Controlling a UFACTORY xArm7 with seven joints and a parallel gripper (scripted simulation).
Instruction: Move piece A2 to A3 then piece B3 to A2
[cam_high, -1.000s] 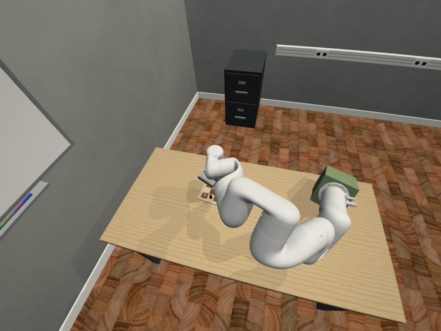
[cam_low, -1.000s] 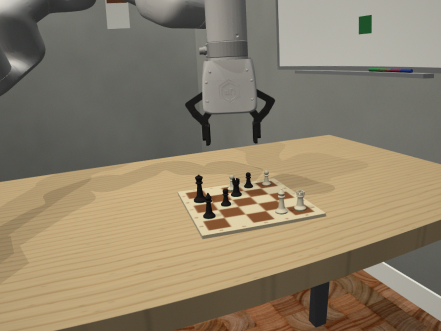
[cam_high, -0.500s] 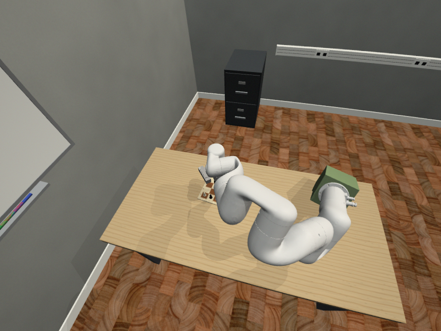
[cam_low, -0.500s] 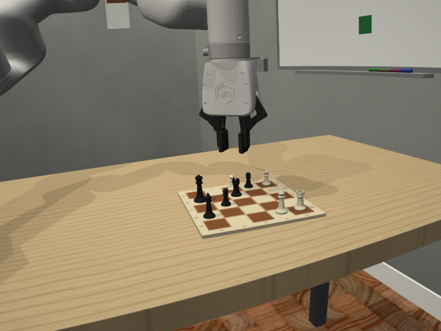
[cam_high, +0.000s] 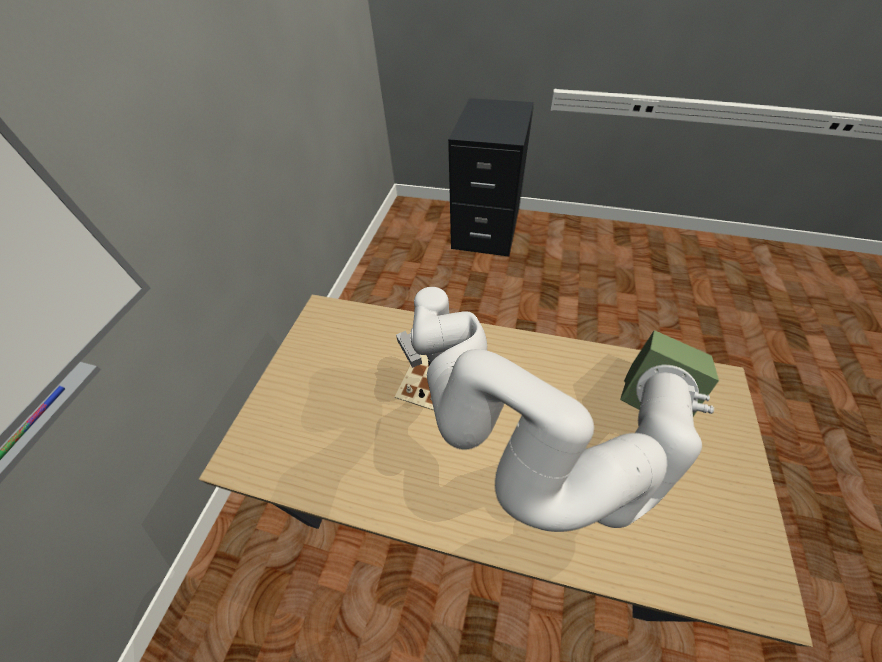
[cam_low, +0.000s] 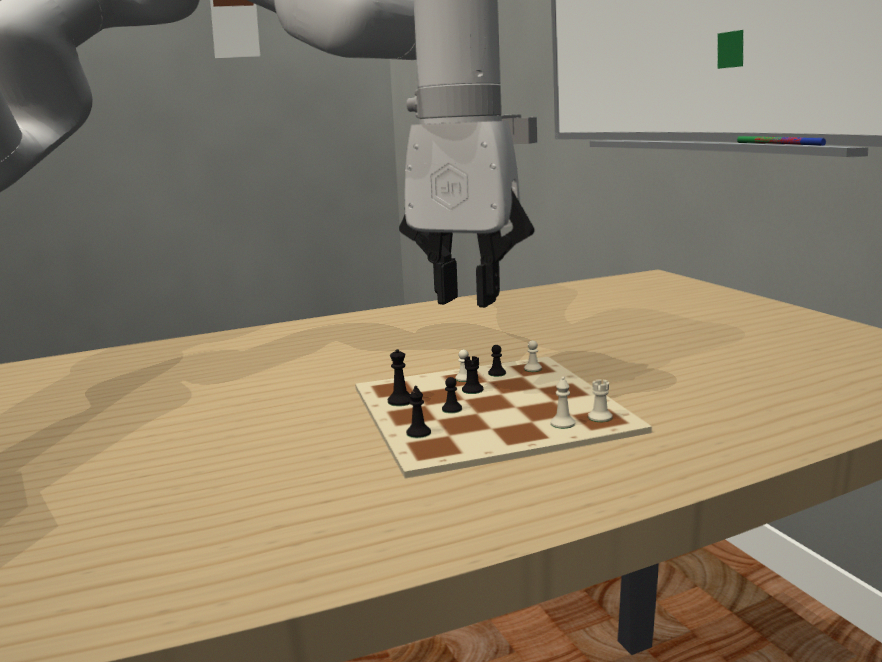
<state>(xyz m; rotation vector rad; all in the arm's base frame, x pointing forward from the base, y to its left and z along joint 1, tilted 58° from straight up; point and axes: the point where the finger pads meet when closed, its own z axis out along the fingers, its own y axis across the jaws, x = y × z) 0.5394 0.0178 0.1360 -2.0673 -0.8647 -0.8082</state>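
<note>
The gripper point(cam_low: 466, 288) hung above the far side of the chessboard point(cam_low: 427, 461), its fingers point(cam_low: 446, 280) drawn partly together, a narrow gap between them and nothing held. All pieces stood upright on the board, on the wooden worktop point(cam_low: 213, 498). The edge labels were too small to read, so which pieces sat on A2 and B3 could not be told

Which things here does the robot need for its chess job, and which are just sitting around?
For the job:
chessboard
black pieces and white pieces, all standing upright
pincer, partly closed, holding nothing, above the board

Just around:
table
whiteboard with its markers
filing cabinet
</note>
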